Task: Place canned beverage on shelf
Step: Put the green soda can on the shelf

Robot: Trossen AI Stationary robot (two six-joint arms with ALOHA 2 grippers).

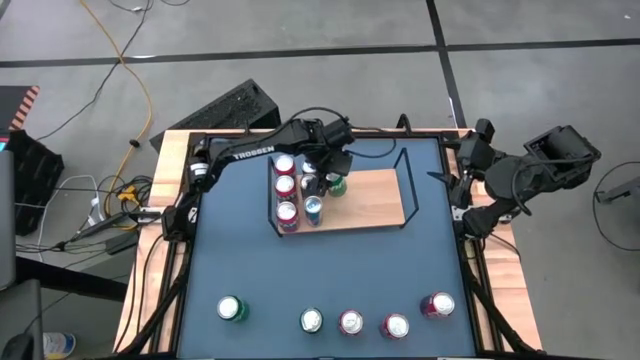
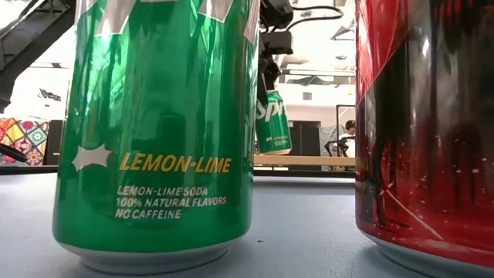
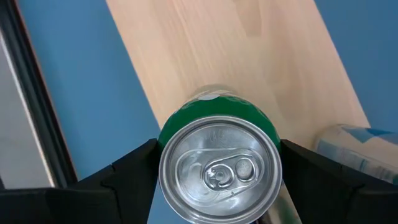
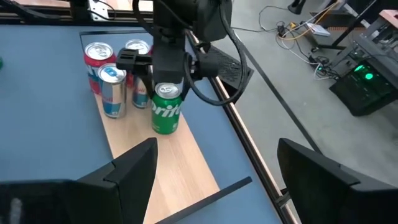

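The left pincer (image 1: 336,172) is over the shelf (image 1: 370,200), and its two dark fingers (image 3: 134,168) stand on both sides of a green can (image 4: 166,108) and grasp it near the top. In the left wrist view the silver lid of this can fills the space between the fingers, with the light wood of the shelf behind it. In the low view the green can hangs tilted a little, and its bottom seems to be just above the wooden board; I cannot tell for sure if it touches the board. The shelf lies in the far half of the dark-blue worktop (image 1: 330,270), and it has thin black wire frames at its two ends. At the end of the shelf nearer to the left arm there are other cans: three red cans (image 1: 285,188) in a row, and beside them a blue and silver can (image 1: 313,209), which is near the green can. In the right wrist view these cans stand upright on the board. The right pincer (image 4: 214,180) is released, its fingers wide apart with nothing between them; this arm waits at the right edge of the worktop, well apart from the shelf. Along the near edge of the worktop five more cans (image 1: 350,322) stand in a loose row.
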